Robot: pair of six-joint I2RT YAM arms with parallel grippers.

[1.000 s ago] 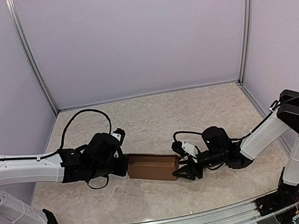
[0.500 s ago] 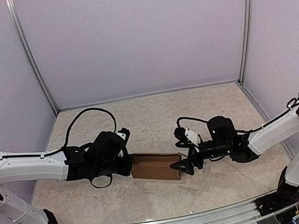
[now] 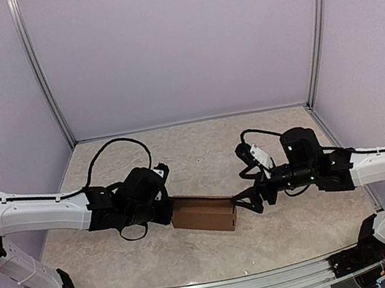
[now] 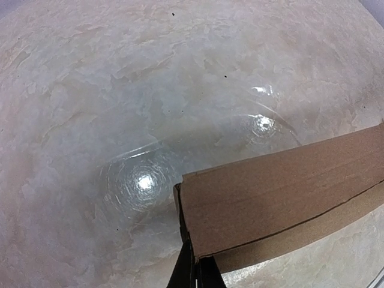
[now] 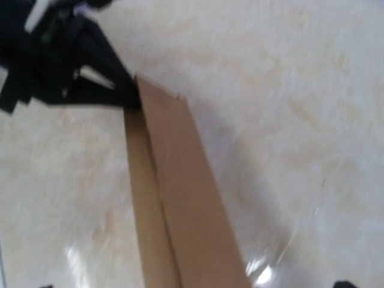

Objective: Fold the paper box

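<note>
top view: the closed brown paper box (image 3: 204, 214) lies on the marbled surface (image 3: 201, 150) between the two arms. the left hand (image 3: 167, 212) meets its left end. the right hand (image 3: 249, 202) sits just off its right end, spread wide.

left wrist view: the dark fingers (image 4: 187, 273) are pressed together at the box's corner.

right wrist view, blurred: the box runs lengthwise away toward the left hand.
</note>
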